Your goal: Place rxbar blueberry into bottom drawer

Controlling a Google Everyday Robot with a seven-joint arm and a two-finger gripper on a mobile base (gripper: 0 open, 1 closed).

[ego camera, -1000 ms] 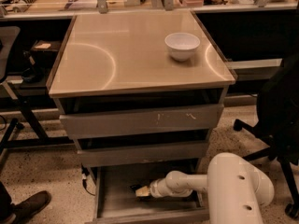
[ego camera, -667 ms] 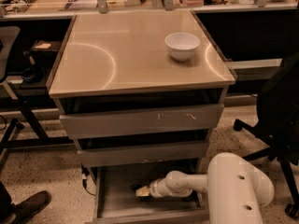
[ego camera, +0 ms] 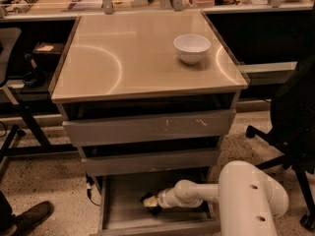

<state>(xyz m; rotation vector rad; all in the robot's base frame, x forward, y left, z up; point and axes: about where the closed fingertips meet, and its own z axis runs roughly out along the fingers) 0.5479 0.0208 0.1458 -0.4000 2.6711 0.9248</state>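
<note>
The bottom drawer (ego camera: 123,215) of the grey cabinet is pulled open, showing its plain grey floor. My white arm reaches into it from the right. The gripper (ego camera: 150,201) is inside the drawer, low over its floor near the middle. The small dark shapes (ego camera: 146,198) at the gripper's tip are its open fingers; I cannot make out the rxbar blueberry.
A white bowl (ego camera: 192,47) stands on the cabinet's tan top (ego camera: 123,63) at the back right. The two upper drawers (ego camera: 147,127) stick out slightly. A black office chair (ego camera: 295,122) is at the right, a shoe (ego camera: 24,219) at the lower left.
</note>
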